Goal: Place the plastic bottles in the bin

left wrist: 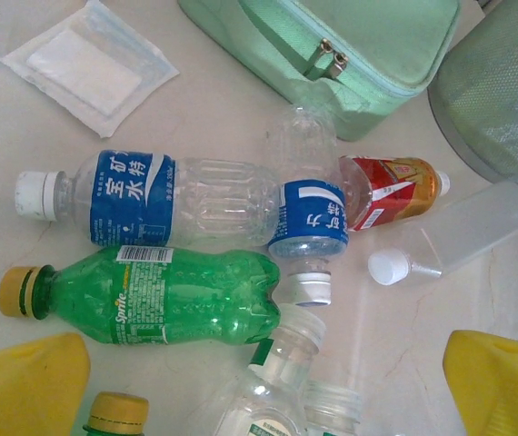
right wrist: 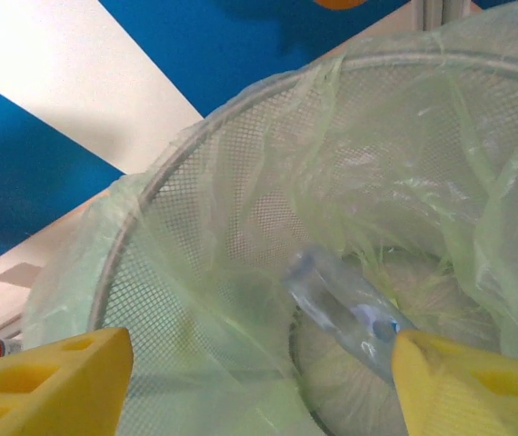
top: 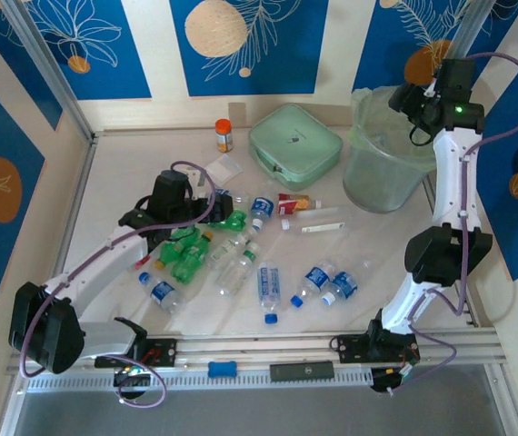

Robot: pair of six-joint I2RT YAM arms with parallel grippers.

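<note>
Now then: find the right gripper (right wrist: 259, 381) spread wide, pinching nothing, above the bin (right wrist: 195, 191) at two o'clock on the table (top: 114, 182), with one clear bottle (right wrist: 345, 313) lying loose down inside. Lift straight up before swinging off, so as not to snag the thin, crinkly green liner (right wrist: 404, 182) draped over the mesh wall.

Find the left gripper (left wrist: 259, 391) likewise spread, well above the pile of plastic bottles (top: 232, 259) from centre round to eight o'clock. Go for the green bottle (left wrist: 168, 295) between the fingers: lying flat, waisted, glossy. Close across the pinched middle, not the smooth shoulder; expect thin plastic to squash and roll. Mind the blue-labelled bottle (left wrist: 177, 200) just beside it at twelve o'clock, and the red-labelled bottle (left wrist: 386, 186) at two o'clock.
</note>
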